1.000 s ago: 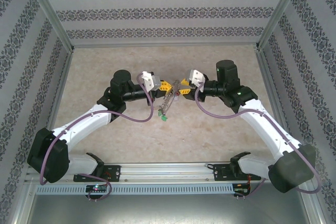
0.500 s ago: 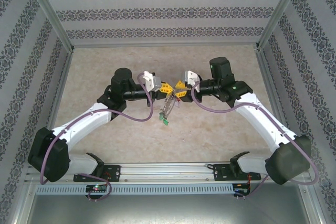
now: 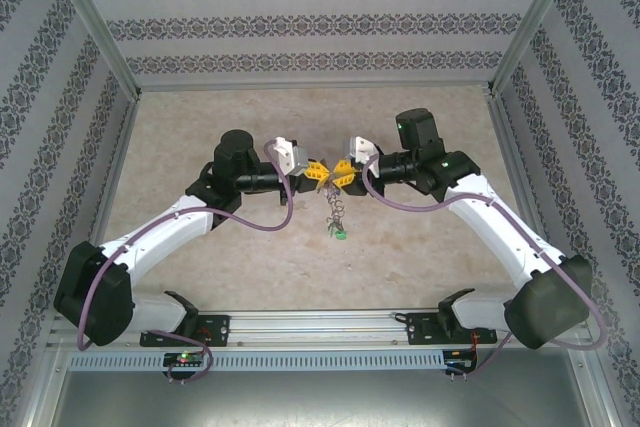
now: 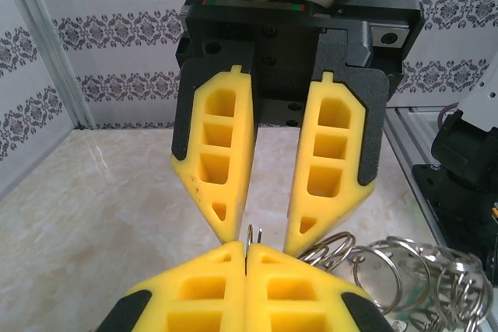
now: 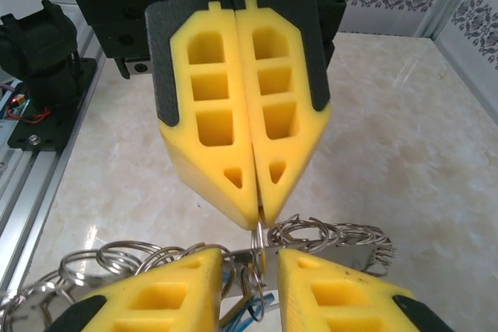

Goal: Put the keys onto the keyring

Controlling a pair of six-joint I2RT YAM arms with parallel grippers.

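— Where's the keyring (image 4: 250, 232)?
— Its thin wire is pinched at the very tips of the left gripper (image 4: 246, 250), whose jaws are pressed fully together on it. A bunch of small split rings (image 4: 405, 258) and the keys (image 3: 341, 234) dangle below the jaws, with a green cap lowest.
— And the right gripper (image 5: 250, 256)?
— Its jaws are partly apart, one on each side of that same wire, gripping nothing.
— The arms?
— Both elbows bend outward and the forearms angle in over the table (image 3: 200, 127). The wrists are level and the two grippers meet tip to tip.
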